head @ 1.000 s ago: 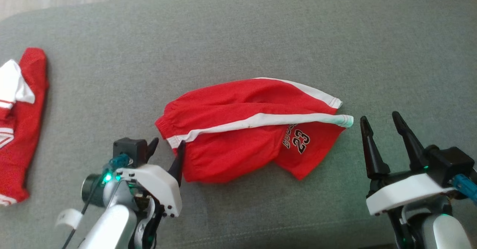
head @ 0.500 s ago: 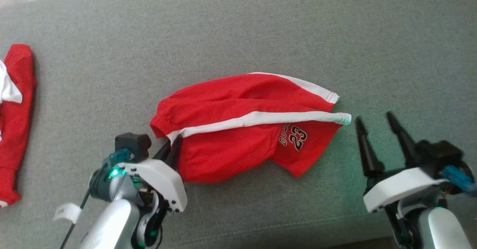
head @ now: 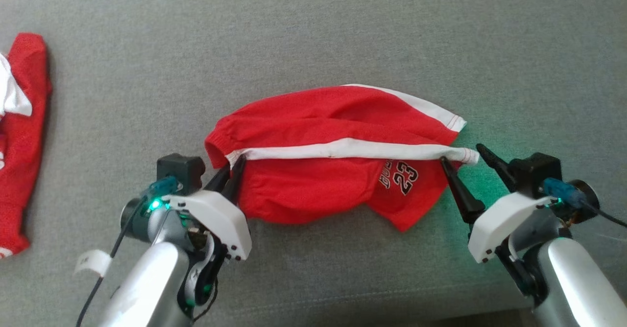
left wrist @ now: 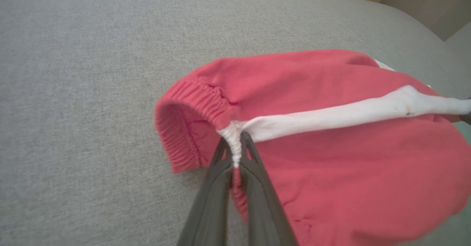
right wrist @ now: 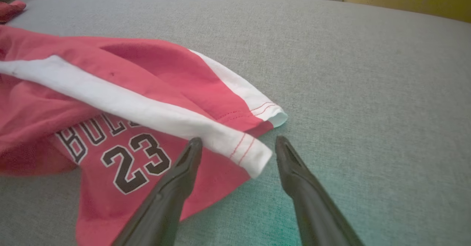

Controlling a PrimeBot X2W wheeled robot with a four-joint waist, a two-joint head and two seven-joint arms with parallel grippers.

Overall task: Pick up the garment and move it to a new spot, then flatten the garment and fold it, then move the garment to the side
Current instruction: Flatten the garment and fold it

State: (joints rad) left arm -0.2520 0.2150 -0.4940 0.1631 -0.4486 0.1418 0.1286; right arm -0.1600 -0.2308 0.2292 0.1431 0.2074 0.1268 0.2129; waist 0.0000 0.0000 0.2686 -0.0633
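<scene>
the garment (head: pixel 333 170), red shorts with a white stripe (head: pixel 343 148) and a "23" print, lies bunched near the middle of the grey cushion (head: pixel 343 33), well apart from a second red garment (head: pixel 22 146) at the robot's far left. the left hand (head: pixel 230 170) is pressed together on the waistband (left wrist: pixel 191 102), pinching it just where the stripe ends; the left wrist view shows the white fabric gathered between the tips. the right hand (head: pixel 461 152) is spread, with one finger on the red cloth by the print and the other on bare cushion, so the hem end of the stripe (right wrist: pixel 250 154) sits between them, ungripped. this looks like the first step, the pick-up, with the grasp half made: one end is secured and the other is only bracketed. the next move likely calls for the right hand to pinch that hem corner, catching both layers if possible. both arms would then need to rise together, keeping the stripe lightly taut, since uneven lifting could pull the cloth out of one grip.
</scene>
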